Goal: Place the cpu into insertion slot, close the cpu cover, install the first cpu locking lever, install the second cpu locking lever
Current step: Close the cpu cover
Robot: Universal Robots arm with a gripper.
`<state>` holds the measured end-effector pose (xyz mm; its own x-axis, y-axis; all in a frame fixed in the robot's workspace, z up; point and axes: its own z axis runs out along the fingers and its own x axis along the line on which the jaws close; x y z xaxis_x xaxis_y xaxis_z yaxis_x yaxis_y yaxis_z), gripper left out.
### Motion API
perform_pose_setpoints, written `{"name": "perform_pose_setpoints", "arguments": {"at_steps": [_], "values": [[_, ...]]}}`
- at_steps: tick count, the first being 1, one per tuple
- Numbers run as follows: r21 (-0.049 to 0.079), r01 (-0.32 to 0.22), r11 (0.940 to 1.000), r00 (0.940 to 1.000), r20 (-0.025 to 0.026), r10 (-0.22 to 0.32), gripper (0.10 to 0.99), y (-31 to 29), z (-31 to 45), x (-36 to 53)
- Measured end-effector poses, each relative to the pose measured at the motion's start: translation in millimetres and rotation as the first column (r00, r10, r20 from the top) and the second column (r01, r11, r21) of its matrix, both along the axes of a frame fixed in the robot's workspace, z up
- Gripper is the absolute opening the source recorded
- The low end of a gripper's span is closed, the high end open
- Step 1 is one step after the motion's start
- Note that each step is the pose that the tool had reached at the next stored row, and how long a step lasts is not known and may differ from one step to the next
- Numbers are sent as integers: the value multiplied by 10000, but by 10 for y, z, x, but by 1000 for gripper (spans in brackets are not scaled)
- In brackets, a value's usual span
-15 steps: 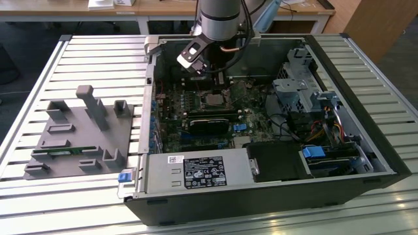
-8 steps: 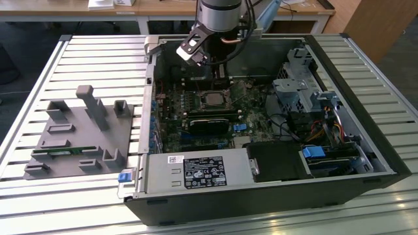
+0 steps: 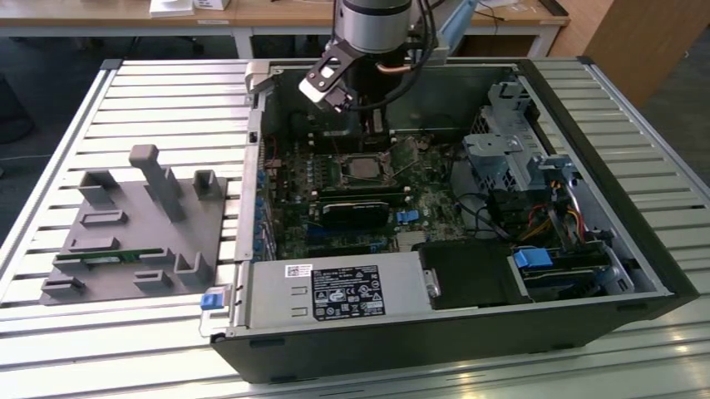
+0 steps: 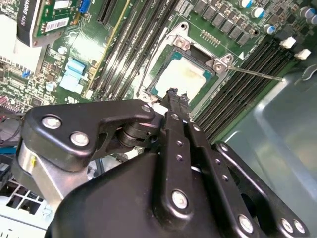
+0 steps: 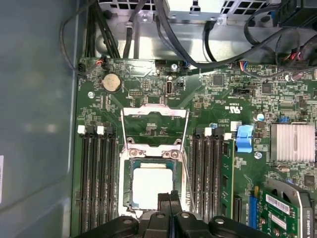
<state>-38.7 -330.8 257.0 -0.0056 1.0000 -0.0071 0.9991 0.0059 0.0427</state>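
- Tan-silver chip [image 5: 151,184] lies flat inside the square socket [image 5: 128,184] on the green board [image 5: 223,99], its face bare and uncovered.
- Silver cover frame [image 5: 154,112] is swung back on its hinge, off the chip – the board shows through its square cut-out.
- Black fingers [image 5: 164,201] of the gripper [image 5: 170,194] are pressed together with only a thin seam between them and nothing seen in their grip.
- In both wrist views the fingertips sit at one edge of the chip; whether they touch it cannot be told.
- In the second wrist view a thin metal lever [image 4: 257,73] sticks out from a corner of the socket, slanting over the long memory slots [image 4: 247,94].
- Rows of those dark slots flank the socket on two sides in the first wrist view, and a round coin battery [image 5: 111,82] sits beyond the open cover.
- In the exterior view the arm [image 3: 375,25] comes down from the upper middle of the frame into the open computer case [image 3: 621,166] – the case lies on its side on a slatted desk [image 3: 145,91].
- A grey moulded holder [image 3: 122,241] rests on the desk at the exterior view's left, well apart from the arm.
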Motion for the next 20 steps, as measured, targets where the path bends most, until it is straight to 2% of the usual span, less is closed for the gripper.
{"name": "perform_pose_setpoints", "arguments": {"at_steps": [6, 11, 20], "values": [[-1, 0, 10000, 10000, -4, 0, 122, -3, 0, 55], [-1, 0, 10000, 10000, -6, 0, 122, -2, 57, 82], [-1, 0, 10000, 10000, -14, 0, 122, -1, 58, 353]]}}
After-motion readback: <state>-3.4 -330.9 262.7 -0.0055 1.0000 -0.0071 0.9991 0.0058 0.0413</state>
